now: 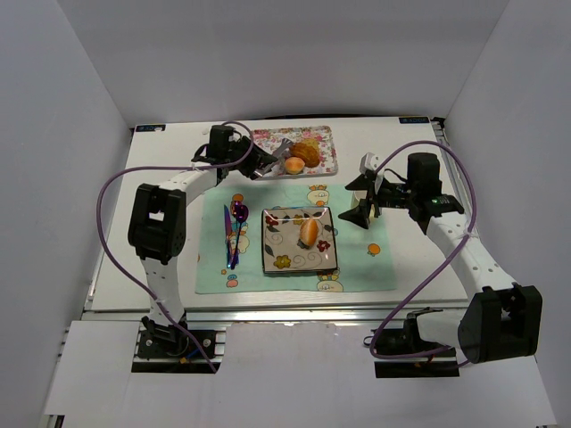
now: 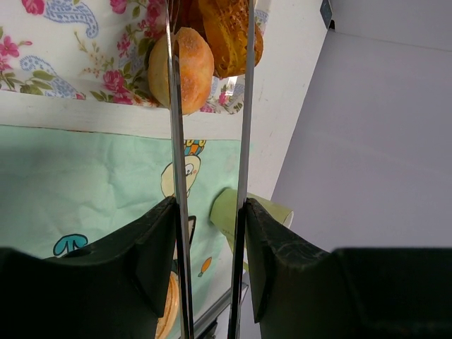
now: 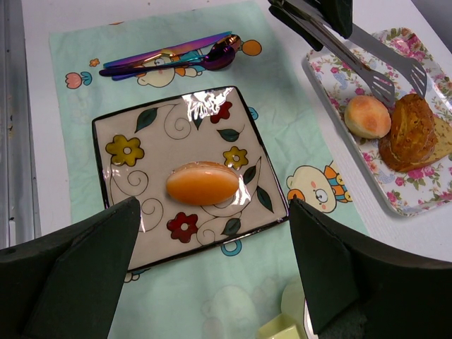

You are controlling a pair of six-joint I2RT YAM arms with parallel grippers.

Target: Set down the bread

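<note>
The left pincer is clamped narrow on metal tongs. Their spread tips reach the round bun on the floral tray at the far side of the bench, beside 1 larger brown loaf. 1 oval bread lies mid-plate on the square plate, on the green placemat. The right pincer hangs wide and empty, just right of the plate.

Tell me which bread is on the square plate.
The smooth oval roll, alone on the plate; the round bun and the darker crusty piece lie together on the flowered tray.
</note>
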